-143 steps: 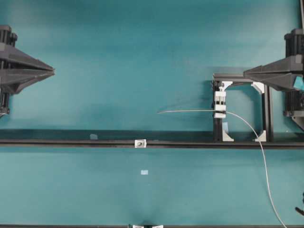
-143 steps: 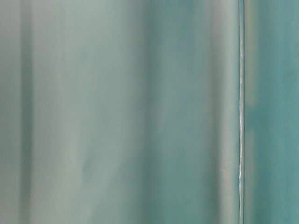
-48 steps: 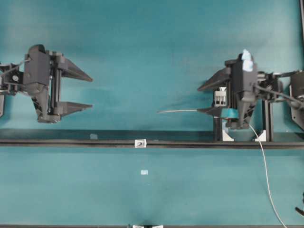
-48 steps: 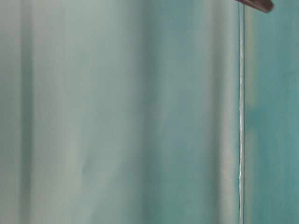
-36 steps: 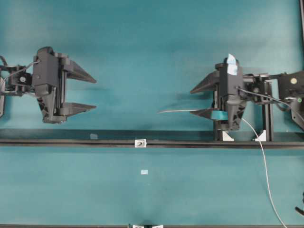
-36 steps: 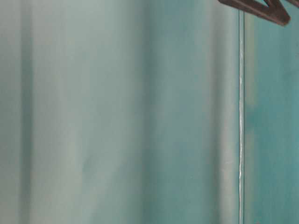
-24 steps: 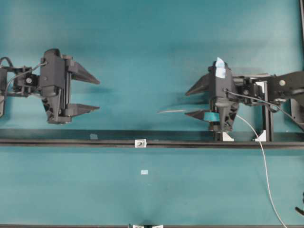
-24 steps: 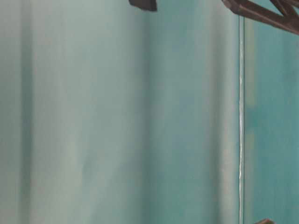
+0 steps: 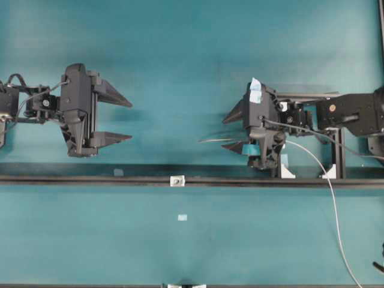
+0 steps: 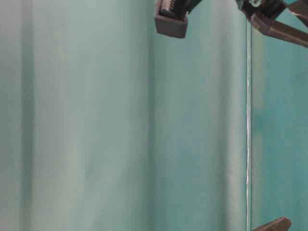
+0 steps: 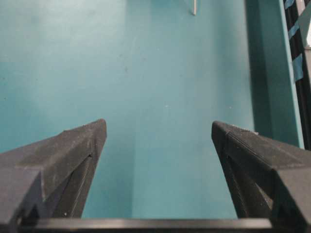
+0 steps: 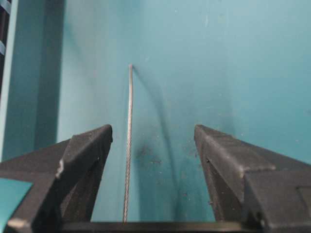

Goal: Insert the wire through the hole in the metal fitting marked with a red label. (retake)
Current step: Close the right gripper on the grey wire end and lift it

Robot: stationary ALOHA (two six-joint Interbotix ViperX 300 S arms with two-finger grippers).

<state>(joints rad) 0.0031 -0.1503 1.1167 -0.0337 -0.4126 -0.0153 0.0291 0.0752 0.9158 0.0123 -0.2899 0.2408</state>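
The wire (image 9: 333, 198) was thin and pale grey, curving up from the lower right edge and running level leftward to a free tip. The metal fitting (image 9: 177, 180), tiny, silvery and square, sat on a dark rail with its hole (image 9: 176, 180) dark at centre, well apart from that tip.

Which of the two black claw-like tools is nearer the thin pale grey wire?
The right tool: the thin pale grey wire runs between its open fingers, nearer one side. The left tool hangs open far off at the other end, nowhere near the wire.
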